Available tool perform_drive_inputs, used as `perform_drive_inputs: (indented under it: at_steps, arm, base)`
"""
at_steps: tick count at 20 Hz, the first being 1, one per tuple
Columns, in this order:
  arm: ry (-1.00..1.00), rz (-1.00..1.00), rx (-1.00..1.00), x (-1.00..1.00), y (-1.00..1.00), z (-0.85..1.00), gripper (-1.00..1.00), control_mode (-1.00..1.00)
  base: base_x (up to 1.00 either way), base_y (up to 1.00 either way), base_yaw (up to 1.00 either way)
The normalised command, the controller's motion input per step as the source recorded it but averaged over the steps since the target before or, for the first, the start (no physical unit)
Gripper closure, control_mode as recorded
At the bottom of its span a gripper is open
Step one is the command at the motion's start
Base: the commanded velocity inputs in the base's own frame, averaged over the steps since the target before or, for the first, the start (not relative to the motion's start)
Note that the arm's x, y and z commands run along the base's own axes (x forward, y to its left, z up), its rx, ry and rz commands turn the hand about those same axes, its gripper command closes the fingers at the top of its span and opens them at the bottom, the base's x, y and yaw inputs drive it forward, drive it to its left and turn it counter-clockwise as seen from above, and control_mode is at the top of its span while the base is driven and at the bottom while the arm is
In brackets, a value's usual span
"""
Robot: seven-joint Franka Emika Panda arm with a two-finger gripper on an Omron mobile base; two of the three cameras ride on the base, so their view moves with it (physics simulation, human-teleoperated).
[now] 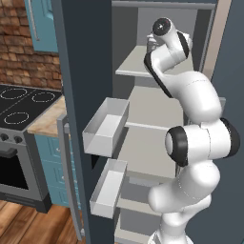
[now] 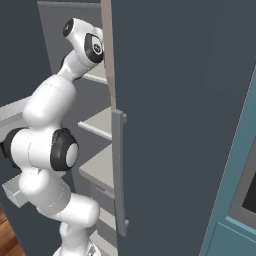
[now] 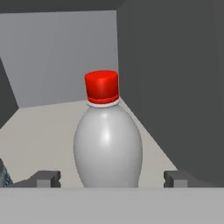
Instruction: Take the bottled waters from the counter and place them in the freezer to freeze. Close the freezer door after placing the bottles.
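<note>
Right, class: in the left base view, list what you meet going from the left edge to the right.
Black stovetop → beige counter → open freezer door → white door bins → freezer shelves → robot arm.

A pale grey shelf (image 3: 48, 131) inside the freezer is seen. A bottle (image 3: 107, 148) with a red cap is stood upright on it, near the right wall. Another object's edge (image 3: 3, 177) is seen at far left.
</note>
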Motion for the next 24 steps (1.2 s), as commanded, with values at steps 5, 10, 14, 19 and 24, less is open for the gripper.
perform_drive_inputs:
  at_steps: [5, 10, 14, 19, 24]
  arm:
    - [0.0, 0.0, 0.0, 0.0, 0.0, 0.0, -1.0, -1.0]
    - [0.0, 0.0, 0.0, -0.08, 0.0, 0.0, -1.0, -1.0]
    - [-0.06, 0.0, 0.0, -0.6, 0.05, 0.0, -1.0, -1.0]
    - [-0.11, -0.03, 0.0, -0.93, 0.08, 0.0, -1.0, -1.0]
    - [-0.11, -0.07, 0.0, -1.0, 0.17, 0.0, -1.0, -1.0]
  base:
    - [0.0, 0.0, 0.0]
    - [0.0, 0.0, 0.0]
    - [0.0, 0.0, 0.0]
    - [0.0, 0.0, 0.0]
    - [0.0, 0.0, 0.0]
